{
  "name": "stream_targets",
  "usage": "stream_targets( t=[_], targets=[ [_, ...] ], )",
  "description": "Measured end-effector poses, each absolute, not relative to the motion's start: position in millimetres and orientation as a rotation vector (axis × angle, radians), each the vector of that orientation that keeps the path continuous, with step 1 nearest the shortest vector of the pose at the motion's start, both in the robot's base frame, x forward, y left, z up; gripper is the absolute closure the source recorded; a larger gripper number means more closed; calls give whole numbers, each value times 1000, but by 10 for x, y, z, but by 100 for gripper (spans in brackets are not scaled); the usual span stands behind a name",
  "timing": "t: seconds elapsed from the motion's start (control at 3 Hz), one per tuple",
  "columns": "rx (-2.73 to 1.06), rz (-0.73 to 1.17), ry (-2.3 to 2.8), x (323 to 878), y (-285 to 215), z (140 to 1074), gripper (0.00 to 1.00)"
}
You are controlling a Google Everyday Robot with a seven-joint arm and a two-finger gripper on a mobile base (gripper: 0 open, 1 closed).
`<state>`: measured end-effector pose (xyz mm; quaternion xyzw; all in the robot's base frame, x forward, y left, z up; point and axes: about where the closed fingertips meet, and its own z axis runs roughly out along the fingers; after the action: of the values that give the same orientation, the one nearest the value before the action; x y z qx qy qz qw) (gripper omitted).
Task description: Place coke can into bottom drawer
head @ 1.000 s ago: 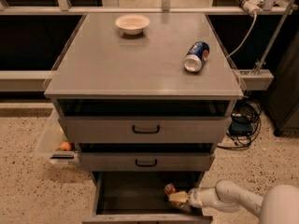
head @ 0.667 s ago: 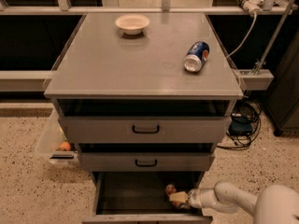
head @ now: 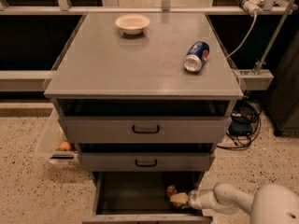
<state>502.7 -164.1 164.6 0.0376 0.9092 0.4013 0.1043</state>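
The bottom drawer (head: 117, 195) is pulled open at the foot of the grey cabinet, its inside dark. The coke can (head: 172, 191), small and red-orange, sits inside the drawer near its right side, partly hidden. My gripper (head: 179, 199) reaches into the drawer from the right on a white arm, right against the can. Its tan fingertip part overlaps the can.
A blue can (head: 196, 56) lies on its side on the cabinet top (head: 140, 64), right of centre. A white bowl (head: 132, 23) sits at the back. Two upper drawers with black handles (head: 145, 129) are closed. A clear bin (head: 53, 143) with an orange fruit stands left; cables lie right.
The arm and gripper have stayed almost still inside the bottom drawer, shifting only slightly. The can remains in the same place.
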Motion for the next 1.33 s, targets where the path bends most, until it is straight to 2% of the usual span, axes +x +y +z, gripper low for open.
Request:
stream_targets(
  t=[1.0,1.33],
  targets=[
    [111,1184,2681,5026,-1640,1646,10],
    [111,1184,2681,5026,-1639,1645,0]
  ],
)
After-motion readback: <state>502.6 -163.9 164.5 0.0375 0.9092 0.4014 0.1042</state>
